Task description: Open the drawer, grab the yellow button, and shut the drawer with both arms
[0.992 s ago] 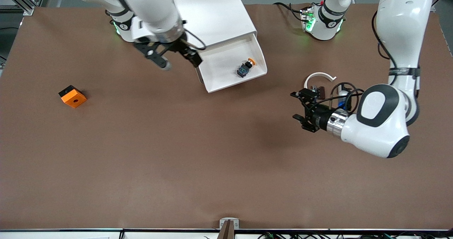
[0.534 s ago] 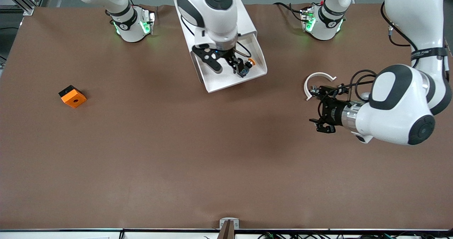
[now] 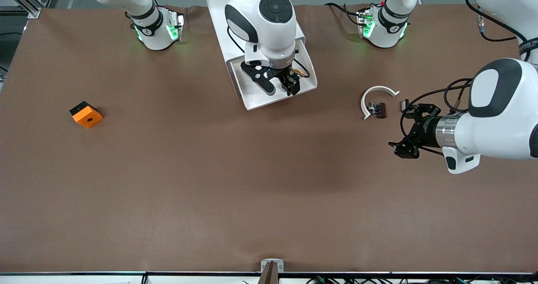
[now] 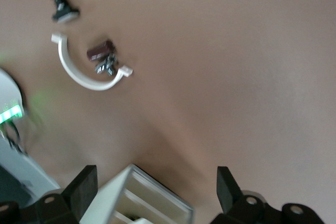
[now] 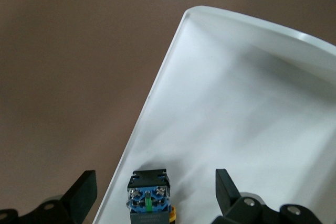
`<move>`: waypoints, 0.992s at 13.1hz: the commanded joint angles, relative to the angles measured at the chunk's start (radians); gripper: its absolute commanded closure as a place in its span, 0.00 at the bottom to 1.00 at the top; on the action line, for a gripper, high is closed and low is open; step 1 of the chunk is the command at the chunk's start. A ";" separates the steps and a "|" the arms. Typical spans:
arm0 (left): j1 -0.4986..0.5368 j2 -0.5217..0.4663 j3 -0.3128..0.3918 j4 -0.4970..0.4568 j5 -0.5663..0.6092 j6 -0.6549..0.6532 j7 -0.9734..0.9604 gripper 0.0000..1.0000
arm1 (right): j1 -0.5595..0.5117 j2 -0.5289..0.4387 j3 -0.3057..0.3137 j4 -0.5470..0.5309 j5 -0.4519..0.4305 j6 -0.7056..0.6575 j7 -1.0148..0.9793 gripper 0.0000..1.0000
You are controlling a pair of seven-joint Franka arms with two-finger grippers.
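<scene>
Right gripper parked over the open drawer, button lined up between its fingers

Going across the front view: the orange block (image 3: 85,114) sits out toward the right arm's end of the table and isn't part of this. Then the drawer (image 3: 251,100), pulled out of the white cabinet (image 3: 218,6), with the right gripper (image 3: 280,85) over it, jaws spread wide and holding nothing. The button (image 5: 150,199) lies in the drawer near its side wall, showing its blue-grey base. I'd drop straight down, centre both fingers on the base, keep clear of that wall, then squeeze. Next, the white curved piece (image 3: 375,94) and the small clips (image 3: 377,109). The left gripper (image 3: 410,130) waits over bare table near them, jaws apart too, empty.
</scene>
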 commanded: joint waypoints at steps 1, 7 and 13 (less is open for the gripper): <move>0.000 -0.032 0.004 -0.020 0.040 0.005 0.154 0.00 | 0.017 0.045 -0.008 0.059 -0.013 -0.005 0.016 0.00; -0.003 -0.125 -0.008 -0.138 0.102 0.011 0.333 0.00 | 0.050 0.092 -0.008 0.084 -0.030 0.056 0.004 0.00; -0.008 -0.304 -0.053 -0.450 0.108 0.228 0.434 0.00 | 0.063 0.092 -0.008 0.084 -0.044 0.047 -0.019 0.00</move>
